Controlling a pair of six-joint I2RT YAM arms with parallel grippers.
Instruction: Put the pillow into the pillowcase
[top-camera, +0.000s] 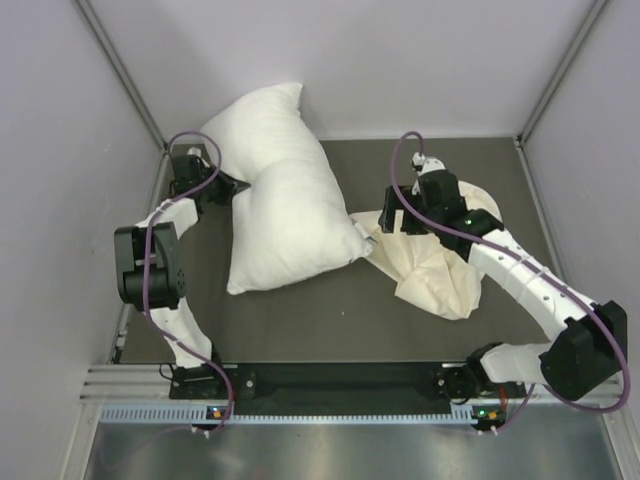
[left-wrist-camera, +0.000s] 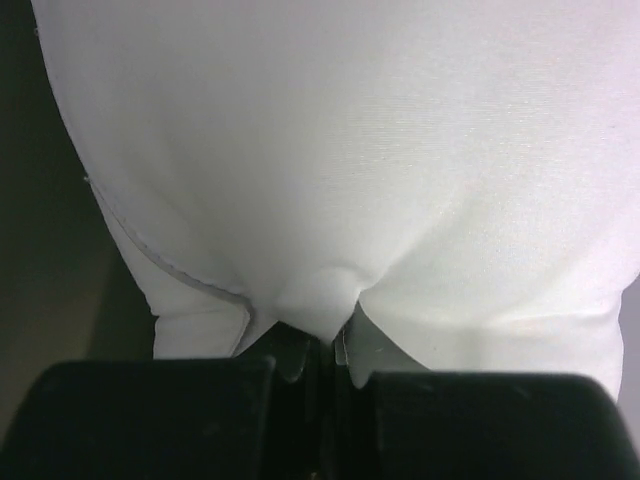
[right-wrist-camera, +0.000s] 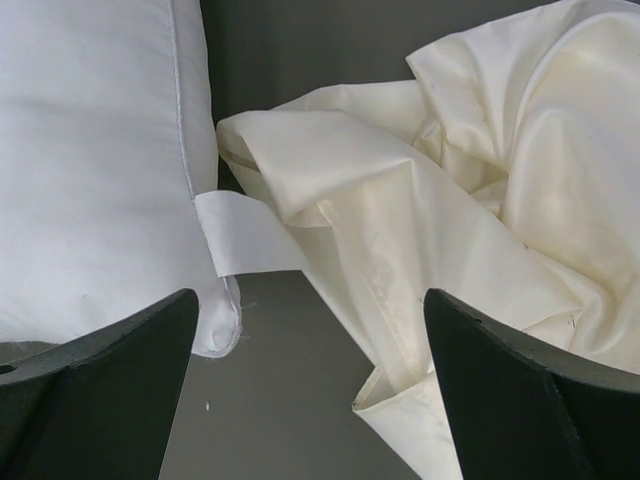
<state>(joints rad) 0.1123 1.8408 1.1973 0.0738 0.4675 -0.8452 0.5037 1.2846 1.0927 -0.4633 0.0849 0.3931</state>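
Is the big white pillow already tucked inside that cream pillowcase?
No, the pillow lies bare and uncovered, with the crumpled pillowcase heaped beside it.

Pillowcase (top-camera: 440, 290) partly beneath right arm (top-camera: 520, 265)

The pillow (top-camera: 280, 205) lies on the bench (top-camera: 330, 320) left of the middle, its far end up against the back wall (top-camera: 400, 60), and the pillowcase (top-camera: 440, 275) lies heaped to its right, the near right corner of the pillow just beside the left edge of the pillowcase. The left pincer (top-camera: 238, 187) sits at the pillow's left edge, touching it about halfway along. The right pincer (top-camera: 385, 222) hangs over the left part of the pillowcase, facing the pillow's corner.
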